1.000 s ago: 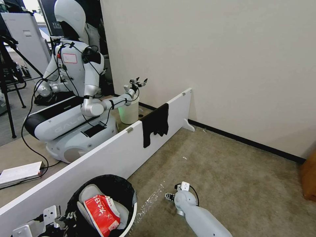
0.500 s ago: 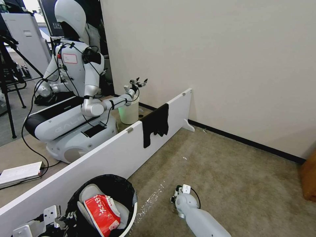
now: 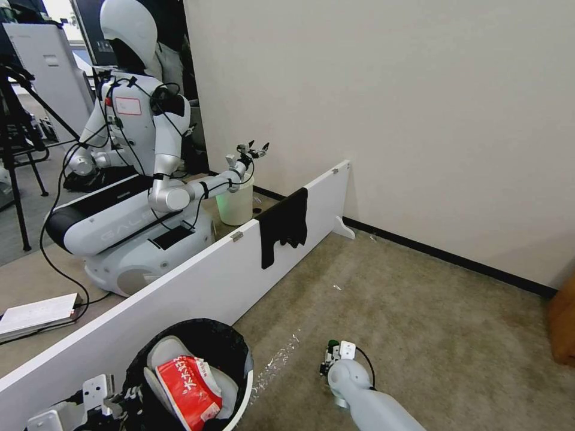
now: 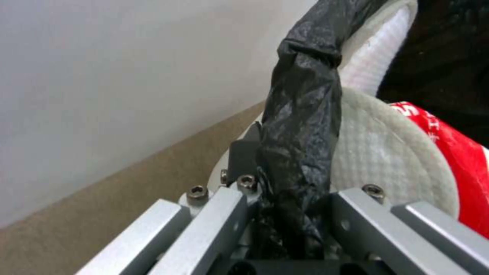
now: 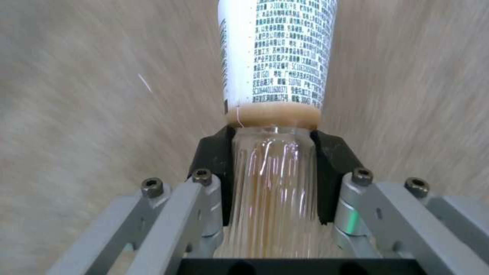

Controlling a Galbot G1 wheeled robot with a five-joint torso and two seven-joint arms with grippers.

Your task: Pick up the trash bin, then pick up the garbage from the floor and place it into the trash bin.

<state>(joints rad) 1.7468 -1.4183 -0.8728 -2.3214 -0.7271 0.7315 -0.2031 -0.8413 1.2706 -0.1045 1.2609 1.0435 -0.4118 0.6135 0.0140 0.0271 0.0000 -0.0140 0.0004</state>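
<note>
Low at our left side, our left gripper (image 4: 285, 214) pinches the bag-lined rim of the trash bin (image 3: 242, 401), keeping it near; our right gripper (image 5: 272, 160) clamps a small bottle (image 5: 275, 57) over the floor (image 3: 431, 323) beside it.

left gripper (image 4: 293, 214) clamped; right gripper (image 5: 272, 179) clamped

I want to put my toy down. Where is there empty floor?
The carpet between the white board and the wall is mostly bare. It is crowded by the trash bin, held by the left gripper, already full.
</note>
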